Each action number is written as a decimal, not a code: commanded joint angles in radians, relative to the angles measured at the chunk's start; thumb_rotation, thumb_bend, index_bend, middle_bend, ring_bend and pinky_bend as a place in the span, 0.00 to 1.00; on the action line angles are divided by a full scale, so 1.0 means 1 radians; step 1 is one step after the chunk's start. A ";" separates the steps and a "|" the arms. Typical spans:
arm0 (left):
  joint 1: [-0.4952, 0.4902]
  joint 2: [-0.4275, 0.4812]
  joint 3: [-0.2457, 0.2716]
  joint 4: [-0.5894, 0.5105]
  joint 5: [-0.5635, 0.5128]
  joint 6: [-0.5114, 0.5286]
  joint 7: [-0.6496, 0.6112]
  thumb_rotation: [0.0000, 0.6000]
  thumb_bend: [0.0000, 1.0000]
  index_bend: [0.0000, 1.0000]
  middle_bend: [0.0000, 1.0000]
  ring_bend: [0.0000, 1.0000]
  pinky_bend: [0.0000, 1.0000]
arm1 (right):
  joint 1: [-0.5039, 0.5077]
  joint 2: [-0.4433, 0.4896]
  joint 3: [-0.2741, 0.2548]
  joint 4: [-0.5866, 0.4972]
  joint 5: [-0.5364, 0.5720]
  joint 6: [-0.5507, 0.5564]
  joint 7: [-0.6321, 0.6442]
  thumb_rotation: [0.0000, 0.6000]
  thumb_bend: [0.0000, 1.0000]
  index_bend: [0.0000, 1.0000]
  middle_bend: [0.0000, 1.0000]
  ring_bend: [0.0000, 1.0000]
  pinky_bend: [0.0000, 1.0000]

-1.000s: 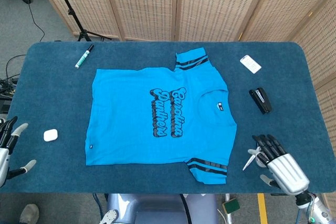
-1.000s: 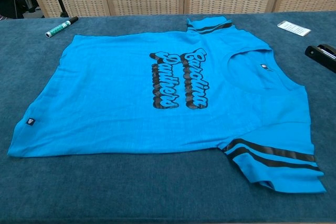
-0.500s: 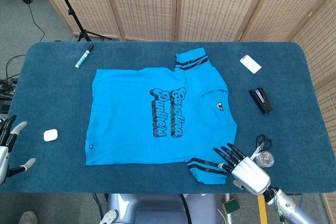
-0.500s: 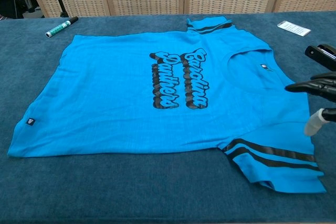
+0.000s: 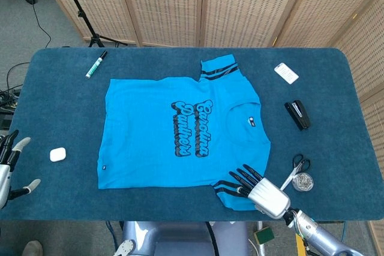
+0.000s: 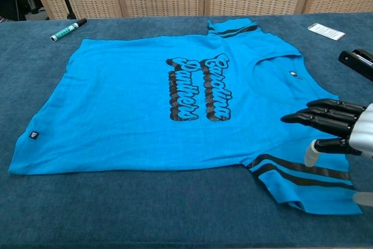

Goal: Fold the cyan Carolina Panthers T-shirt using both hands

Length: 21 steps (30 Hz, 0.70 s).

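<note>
The cyan T-shirt (image 5: pixel 183 133) lies flat in the middle of the blue table (image 5: pixel 60 94), spread out with its printed words facing up. Its neck points to the right side of the table, and its bottom hem points to the left side. One striped sleeve lies toward the far edge, and the other striped sleeve (image 5: pixel 237 194) lies by the near edge. The right hand (image 5: pixel 258 187) is over that near sleeve, with its dark fingers (image 6: pixel 317 115) stretched out and apart, holding nothing. I cannot tell if the fingers touch the cloth. The left hand (image 5: pixel 11 163) is at the left edge of the table, well apart from the shirt, with fingers apart and nothing in it. A small white case (image 5: pixel 57 154) sits near the left edge. A green marker (image 5: pixel 95 64) lies near the far left corner. A white card (image 5: pixel 286 73) and a black stapler (image 5: pixel 297 115) lie toward the right side. Scissors (image 5: pixel 295 169) and a small round clear thing (image 5: pixel 305 181) sit near the right hand, by the near edge.
</note>
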State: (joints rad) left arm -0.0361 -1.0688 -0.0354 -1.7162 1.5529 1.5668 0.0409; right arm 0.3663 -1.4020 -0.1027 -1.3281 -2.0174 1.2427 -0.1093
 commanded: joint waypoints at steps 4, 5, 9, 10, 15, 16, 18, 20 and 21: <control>-0.003 -0.003 -0.003 -0.001 -0.008 -0.006 0.005 1.00 0.00 0.00 0.00 0.00 0.00 | 0.017 -0.029 -0.001 0.022 0.021 -0.025 -0.014 1.00 0.00 0.36 0.03 0.00 0.00; -0.003 -0.003 -0.003 -0.001 -0.010 -0.007 0.005 1.00 0.00 0.00 0.00 0.00 0.00 | 0.019 -0.035 -0.002 0.027 0.025 -0.027 -0.014 1.00 0.00 0.36 0.03 0.00 0.00; -0.004 -0.002 -0.004 -0.001 -0.013 -0.009 0.006 1.00 0.00 0.00 0.00 0.00 0.00 | 0.028 -0.058 -0.002 0.046 0.043 -0.032 -0.010 1.00 0.00 0.36 0.03 0.00 0.00; -0.004 -0.002 -0.004 0.000 -0.013 -0.010 0.006 1.00 0.00 0.00 0.00 0.00 0.00 | 0.029 -0.062 -0.002 0.050 0.045 -0.033 -0.012 1.00 0.00 0.36 0.03 0.00 0.00; -0.006 -0.003 -0.005 0.000 -0.018 -0.015 0.008 1.00 0.00 0.00 0.00 0.00 0.00 | 0.038 -0.082 -0.003 0.065 0.061 -0.037 -0.011 1.00 0.00 0.36 0.03 0.00 0.00; -0.007 -0.003 -0.005 -0.001 -0.019 -0.017 0.008 1.00 0.00 0.00 0.00 0.00 0.00 | 0.040 -0.086 -0.003 0.068 0.066 -0.038 -0.011 1.00 0.00 0.36 0.03 0.00 0.00; -0.008 -0.003 -0.005 -0.001 -0.020 -0.018 0.009 1.00 0.00 0.00 0.00 0.00 0.00 | 0.043 -0.092 -0.003 0.069 0.075 -0.038 -0.001 1.00 0.00 0.37 0.04 0.00 0.00; -0.008 -0.004 -0.005 -0.001 -0.021 -0.019 0.010 1.00 0.00 0.00 0.00 0.00 0.00 | 0.045 -0.100 0.000 0.072 0.089 -0.037 0.011 1.00 0.02 0.38 0.04 0.00 0.00; -0.008 -0.004 -0.004 -0.001 -0.021 -0.019 0.011 1.00 0.00 0.00 0.00 0.00 0.00 | 0.046 -0.105 0.002 0.075 0.095 -0.036 0.014 1.00 0.05 0.39 0.04 0.00 0.00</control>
State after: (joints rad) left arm -0.0441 -1.0725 -0.0400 -1.7174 1.5316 1.5478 0.0518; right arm 0.4108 -1.5020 -0.1033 -1.2560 -1.9282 1.2053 -0.0993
